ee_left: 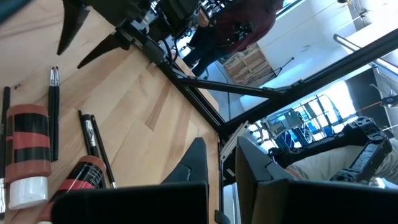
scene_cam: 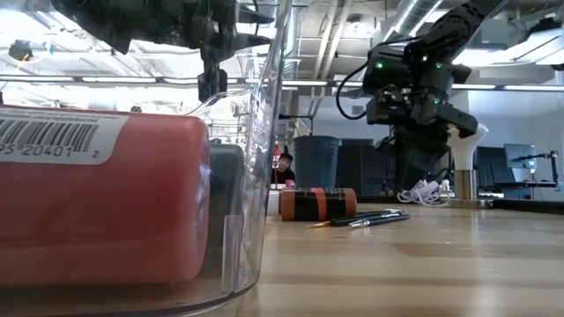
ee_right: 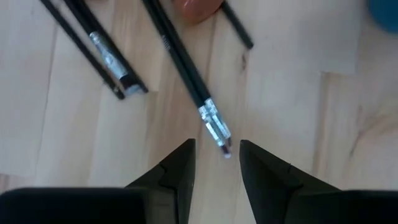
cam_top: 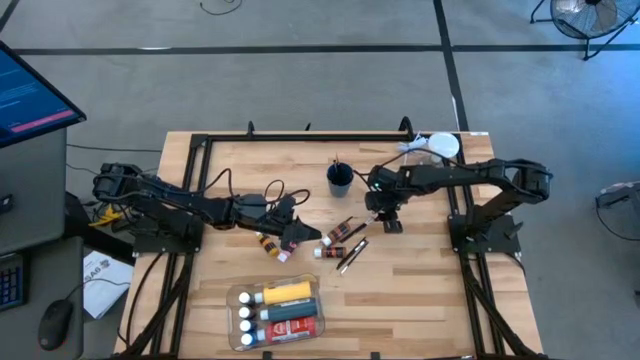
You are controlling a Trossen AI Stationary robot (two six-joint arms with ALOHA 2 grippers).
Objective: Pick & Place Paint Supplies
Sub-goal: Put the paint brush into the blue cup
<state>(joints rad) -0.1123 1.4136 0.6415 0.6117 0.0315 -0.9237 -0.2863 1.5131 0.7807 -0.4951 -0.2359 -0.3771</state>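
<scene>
Where legible, "20401" on red tube (scene_cam: pixel 132 220); left jaws closed, right jaws apart above brush (ee_right: pixel 186 78).

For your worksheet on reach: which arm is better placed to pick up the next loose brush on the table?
The right. Its hand hangs open just above a brush, fingers either side of its tip. The left hand is shut, beside the tubes.

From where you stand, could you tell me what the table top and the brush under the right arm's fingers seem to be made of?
Table top: pale wood with visible grain and plank seams, matte. Brush: thin glossy black handle, probably lacquered wood or plastic; its ferrule is shiny and silver with ridges, likely metal.
</scene>
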